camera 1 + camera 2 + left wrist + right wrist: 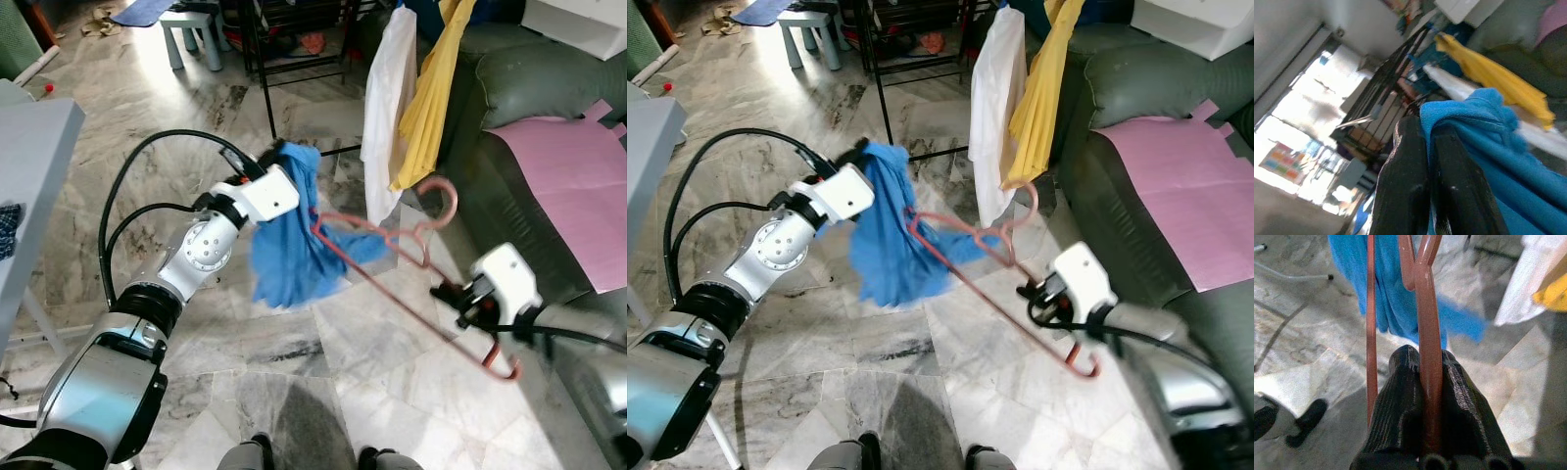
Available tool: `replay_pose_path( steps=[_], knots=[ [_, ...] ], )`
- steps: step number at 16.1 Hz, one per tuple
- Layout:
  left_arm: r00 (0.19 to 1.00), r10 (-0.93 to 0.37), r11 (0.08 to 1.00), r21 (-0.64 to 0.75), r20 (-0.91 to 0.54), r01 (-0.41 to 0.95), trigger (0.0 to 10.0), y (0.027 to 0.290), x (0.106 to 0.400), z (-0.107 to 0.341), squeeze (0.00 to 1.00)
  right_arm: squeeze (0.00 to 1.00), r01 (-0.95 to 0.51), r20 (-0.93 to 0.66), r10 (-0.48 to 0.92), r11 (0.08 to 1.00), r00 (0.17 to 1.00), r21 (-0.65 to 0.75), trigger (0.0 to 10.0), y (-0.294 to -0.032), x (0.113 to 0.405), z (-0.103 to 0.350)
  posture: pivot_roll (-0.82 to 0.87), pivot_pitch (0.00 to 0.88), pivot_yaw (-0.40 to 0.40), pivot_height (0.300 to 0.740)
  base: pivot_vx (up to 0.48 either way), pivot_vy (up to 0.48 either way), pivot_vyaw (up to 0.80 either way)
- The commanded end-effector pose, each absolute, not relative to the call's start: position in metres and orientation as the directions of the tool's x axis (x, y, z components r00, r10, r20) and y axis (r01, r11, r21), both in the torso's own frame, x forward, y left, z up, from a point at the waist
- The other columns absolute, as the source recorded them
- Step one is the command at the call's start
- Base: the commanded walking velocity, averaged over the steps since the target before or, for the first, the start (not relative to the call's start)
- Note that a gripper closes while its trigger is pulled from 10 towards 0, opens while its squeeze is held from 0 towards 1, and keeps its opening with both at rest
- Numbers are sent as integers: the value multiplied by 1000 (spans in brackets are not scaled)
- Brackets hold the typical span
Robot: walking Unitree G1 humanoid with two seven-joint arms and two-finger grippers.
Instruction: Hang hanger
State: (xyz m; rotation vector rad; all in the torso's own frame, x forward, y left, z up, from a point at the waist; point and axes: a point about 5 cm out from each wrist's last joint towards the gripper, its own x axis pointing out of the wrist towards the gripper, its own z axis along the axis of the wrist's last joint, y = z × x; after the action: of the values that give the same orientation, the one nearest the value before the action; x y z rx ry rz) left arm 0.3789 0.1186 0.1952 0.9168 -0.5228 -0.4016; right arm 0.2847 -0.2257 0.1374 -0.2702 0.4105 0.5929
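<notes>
Mid-frame, the right end effector clamps the pink hanger on one bar; the left end effector pinches the blue cloth. The hanger looks light, stiff and thin; the cloth is limp and may slide off.

Home living room: sofa, marble floor, clothes rack

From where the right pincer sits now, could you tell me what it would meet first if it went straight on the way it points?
Most likely the blue cloth: the right pincer, shut on the red hanger, points along it toward that cloth, held up by the left pincer. Depth is hard to judge.
</notes>
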Motion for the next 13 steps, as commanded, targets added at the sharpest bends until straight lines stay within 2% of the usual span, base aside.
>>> replay_pose_path(
  steps=[1,3,5,6,7,9,11,12,13],
  knots=[
    [790,-561,534,837,247,118,10000,117,379,199,0,0,-616,-403,525,776,750,-135,10000,-224,285,149,-123,173,63,740,0,0,0],
    [799,-546,529,844,252,95,10000,117,382,200,0,0,-692,-325,652,721,685,-13,10000,-218,276,162,-123,173,62,740,0,0,0],
    [801,-542,534,840,254,95,10000,116,383,201,0,0,-657,-288,623,753,727,-30,10000,-221,280,165,-123,173,62,740,0,0,0],
    [796,-548,536,838,255,101,10000,116,382,202,0,0,-662,-285,622,747,729,-60,10000,-222,281,166,-123,171,61,740,0,0,0],
    [772,-599,516,840,213,169,10000,113,380,200,0,0,-723,-284,671,674,685,-152,10000,-219,276,182,-123,171,61,740,0,0,0],
    [766,-611,509,840,201,186,10000,113,379,199,0,0,-732,-285,679,663,676,-157,10000,-219,275,185,-123,171,61,740,0,0,0],
    [723,-682,430,860,109,275,10000,111,375,191,0,0,-746,-367,654,620,662,-241,10000,-233,273,190,-126,171,65,740,0,0,0],
    [697,-716,380,864,49,330,10000,111,373,186,0,0,-748,-449,602,585,660,-314,10000,-248,270,189,-131,169,60,740,0,0,0],
    [691,-721,370,865,38,339,10000,110,373,186,0,0,-748,-463,592,578,660,-326,10000,-251,270,189,-131,169,60,740,0,0,0]
  ],
)
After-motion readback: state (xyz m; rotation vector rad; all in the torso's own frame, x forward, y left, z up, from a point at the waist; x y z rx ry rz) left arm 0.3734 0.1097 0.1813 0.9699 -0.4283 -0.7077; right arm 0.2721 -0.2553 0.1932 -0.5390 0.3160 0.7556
